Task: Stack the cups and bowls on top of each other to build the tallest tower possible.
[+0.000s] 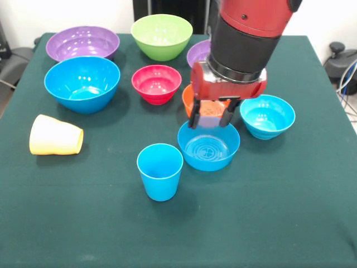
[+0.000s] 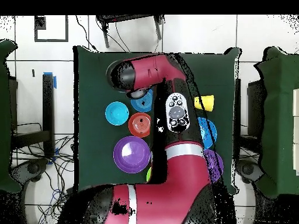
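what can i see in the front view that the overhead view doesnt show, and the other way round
Only the front view shows the upright sky-blue cup, the pink-red bowl, the lime green bowl in full, and the gripper with open fingers above a blue bowl. Only the overhead view shows the whole table outline. Both share the tipped yellow cup, the orange bowl, a small blue bowl and the purple bowls.

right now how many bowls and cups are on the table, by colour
blue bowls: 3
purple bowls: 2
lime green bowl: 1
pink-red bowl: 1
orange bowl: 1
blue cup: 1
pale yellow cup, on its side: 1
total: 10
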Tool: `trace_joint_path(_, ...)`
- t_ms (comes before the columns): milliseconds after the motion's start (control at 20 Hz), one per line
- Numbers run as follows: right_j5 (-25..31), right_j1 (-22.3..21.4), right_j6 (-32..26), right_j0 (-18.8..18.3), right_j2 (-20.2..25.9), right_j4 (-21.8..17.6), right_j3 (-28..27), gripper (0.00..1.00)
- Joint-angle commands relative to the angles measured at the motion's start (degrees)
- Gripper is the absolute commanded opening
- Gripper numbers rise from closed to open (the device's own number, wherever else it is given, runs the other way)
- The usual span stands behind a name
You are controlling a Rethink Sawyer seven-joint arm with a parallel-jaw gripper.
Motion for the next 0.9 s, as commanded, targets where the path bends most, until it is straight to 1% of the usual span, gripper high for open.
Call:
trace_joint_path(50,-8.86,1.73,8.99,2.96,-0.03,-0.33,11.00,1.00)
trace_joint_path(450,-15.08,4.95,15.20,6.57,-2.72,2.13,12.05,1.00)
trace_joint_path(600,-15.76,5.47,16.98,7.90,-3.72,3.38,12.19,1.00)
trace_joint_path(700,-15.65,4.24,17.04,8.24,-4.15,4.16,13.43,1.00)
trace_joint_path(900,-12.70,0.43,16.08,8.22,-4.45,6.22,15.94,1.00)
